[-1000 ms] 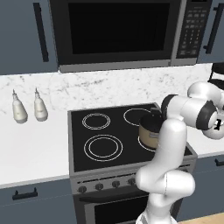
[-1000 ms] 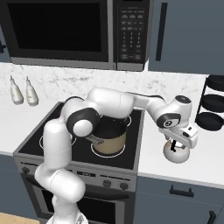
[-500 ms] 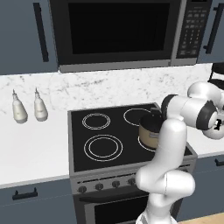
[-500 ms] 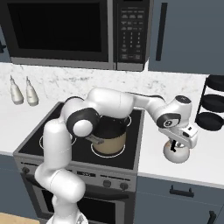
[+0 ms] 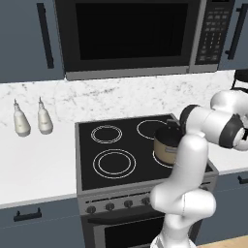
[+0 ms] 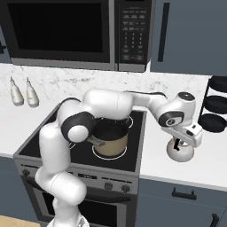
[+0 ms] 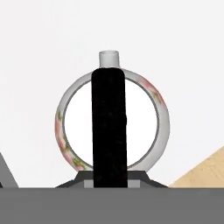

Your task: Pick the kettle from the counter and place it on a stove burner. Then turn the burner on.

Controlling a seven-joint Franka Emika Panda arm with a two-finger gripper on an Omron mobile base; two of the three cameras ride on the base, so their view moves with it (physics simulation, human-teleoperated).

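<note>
The small white floral kettle (image 6: 180,152) is held just above the white marble counter (image 6: 155,165) to the right of the cooktop. My gripper (image 6: 181,142) reaches down onto it from above. In the hand view the kettle (image 7: 64,131) is seen from straight above, spout pointing to the top, its black arched handle (image 7: 109,122) running down the middle. My gripper (image 7: 111,180) is shut on that handle at its near end. The large stove burner (image 5: 115,163) with two white rings lies bare at the cooktop's front left.
A tan pot (image 6: 110,140) with a dark lid sits on the front right burner, beside my forearm. Two pale bottles (image 5: 31,119) stand on the left counter. A black rack of dark pans (image 6: 217,105) rises just right of the kettle. Stove knobs (image 6: 105,186) line the front panel.
The jaws have closed from wide open onto the kettle's handle. The arm and the kettle have risen slightly.
</note>
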